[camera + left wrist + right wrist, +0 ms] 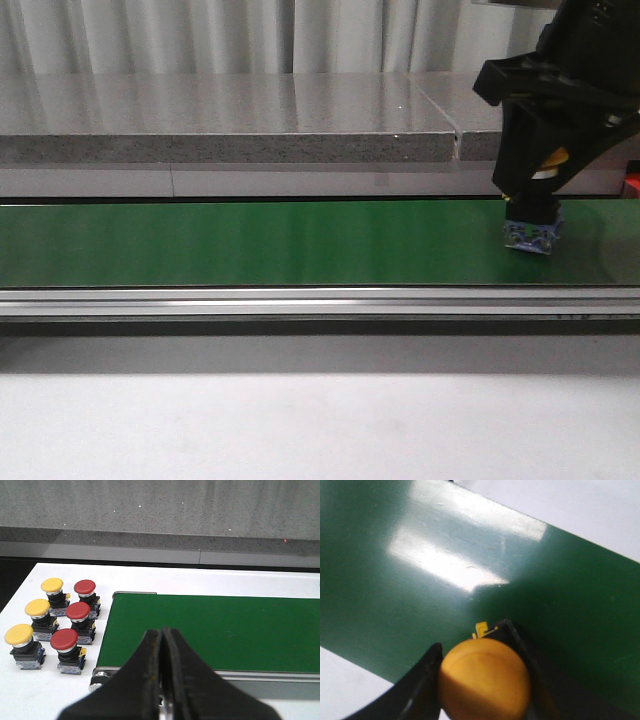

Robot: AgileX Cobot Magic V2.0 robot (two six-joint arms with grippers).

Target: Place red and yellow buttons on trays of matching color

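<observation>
One yellow button (484,677) clamped, green belt (250,243)

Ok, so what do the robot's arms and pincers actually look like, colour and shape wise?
Both are black. The left pincer has two broad, curved fingers tapering to narrow tips. The right pincer has similar dark curved fingers, and in the front view its arm is a bulky, angular black housing. No cables or markings show.

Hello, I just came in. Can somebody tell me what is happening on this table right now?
The right gripper has its jaws closed around a yellow button over the green conveyor belt, near its right end. The left gripper is shut and holds nothing. Beside the belt's other end, three yellow buttons and three red buttons stand in two rows. Only part of a red tray is visible.
</observation>
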